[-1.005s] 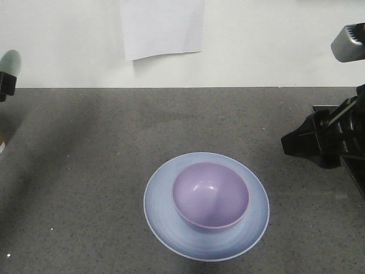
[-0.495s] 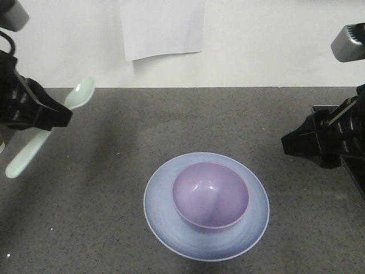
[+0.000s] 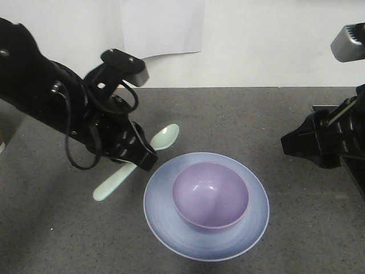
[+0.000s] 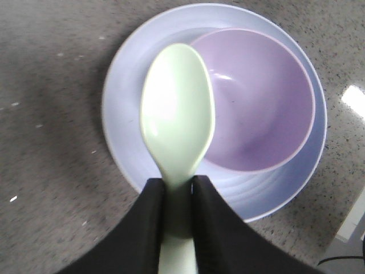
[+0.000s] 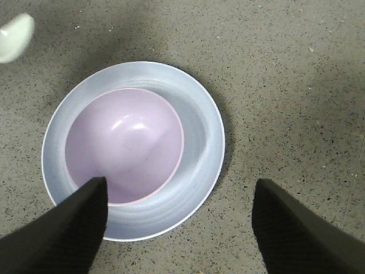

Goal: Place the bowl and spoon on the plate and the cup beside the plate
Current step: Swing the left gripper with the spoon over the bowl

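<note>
Left tool [image 4: 178, 185] pinches spoon [image 4: 178, 108] neck; handle middle hidden, end in view.

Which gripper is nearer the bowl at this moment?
Left. The left gripper, shut on the spoon, sits at the plate's left rim beside the bowl; the right gripper, open, hangs off the plate's right side, bare table between.

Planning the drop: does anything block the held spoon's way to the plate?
Nothing visible does. The left gripper holds the spoon at the edge of the plate; the bowl on it leaves bare rim nearest the spoon.
</note>
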Motion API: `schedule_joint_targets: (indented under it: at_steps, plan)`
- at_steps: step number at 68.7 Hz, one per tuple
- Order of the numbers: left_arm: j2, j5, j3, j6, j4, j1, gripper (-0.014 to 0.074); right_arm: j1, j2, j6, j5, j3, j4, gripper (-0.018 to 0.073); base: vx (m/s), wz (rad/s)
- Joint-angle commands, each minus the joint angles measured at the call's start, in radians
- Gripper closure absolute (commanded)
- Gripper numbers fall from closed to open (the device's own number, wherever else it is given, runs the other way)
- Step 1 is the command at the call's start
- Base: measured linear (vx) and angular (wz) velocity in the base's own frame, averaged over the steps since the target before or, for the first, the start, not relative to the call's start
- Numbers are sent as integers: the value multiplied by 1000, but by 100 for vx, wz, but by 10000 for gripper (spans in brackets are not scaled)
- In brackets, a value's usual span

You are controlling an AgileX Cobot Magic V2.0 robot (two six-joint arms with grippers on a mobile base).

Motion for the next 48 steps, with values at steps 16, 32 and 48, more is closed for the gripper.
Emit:
schedule_joint_targets:
  at_steps: [16,32,48]
  plan:
    - [69,-143,-26,4,-27,-104,604,-1,-13,-1,-43,-30,7,42,0,0]
    - [149,-119,-126,0,-11,-150,604,-1,-13,-1,-43,-30,7,42,0,0]
    - [220,-47,-189,-22,49,-174,604,-1,-13,-1,-42,-30,7,42,0,0]
